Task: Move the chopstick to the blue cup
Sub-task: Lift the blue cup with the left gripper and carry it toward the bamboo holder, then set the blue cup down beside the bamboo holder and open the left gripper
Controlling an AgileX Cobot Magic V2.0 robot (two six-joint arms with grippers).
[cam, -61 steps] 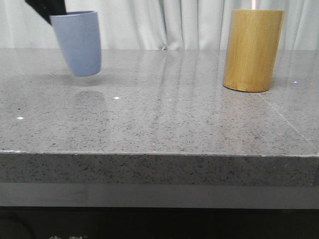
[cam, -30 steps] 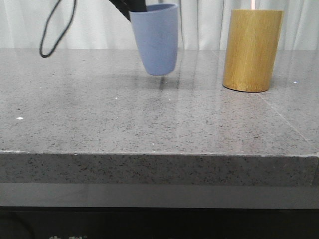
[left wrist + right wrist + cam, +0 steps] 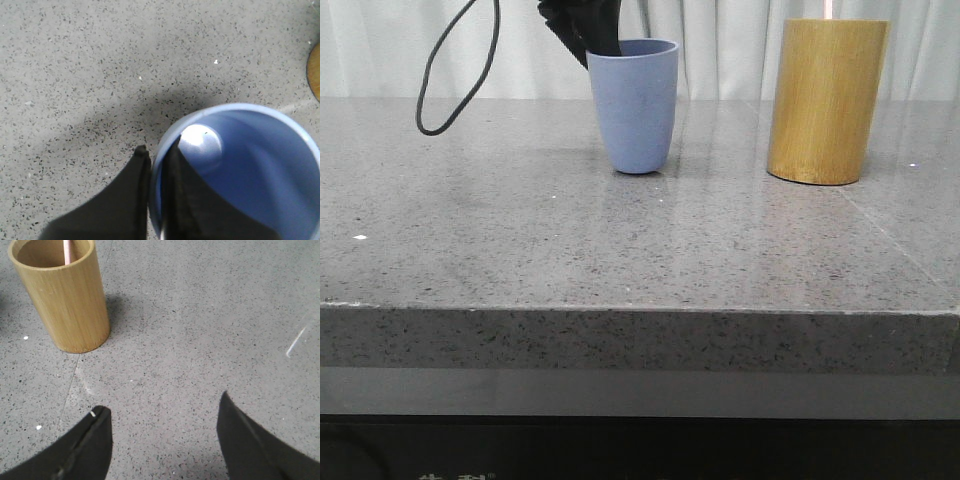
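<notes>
Since a second ago, the blue cup (image 3: 633,104) has travelled from the table's far left toward the centre and is now sitting upright on the table (image 3: 620,250) instead of hanging tilted above it. Its base is touching the speckled grey surface, and it is standing well apart from the bamboo holder (image 3: 827,100), which is resting at roughly three o'clock from it in the front view.

In that holder the chopstick (image 3: 67,250) is standing, its pale pink shaft rising out of the open top; in the front view its tip (image 3: 828,8) is out of sight above the picture's top edge.

On the cup's rim the left end effector (image 3: 157,156) is clamping, at about ten o'clock as the front view sees it: one dark finger is pressing inside the wall and the other outside, so it is gripping the blue cup. A black cable (image 3: 460,75) is looping down from that arm, hanging over the table at nine o'clock from the cup.

Over bare table the right end effector (image 3: 162,415) is hovering with its two fingers spread wide and nothing between them, the bamboo holder lying near its left finger's side in the right wrist view.
</notes>
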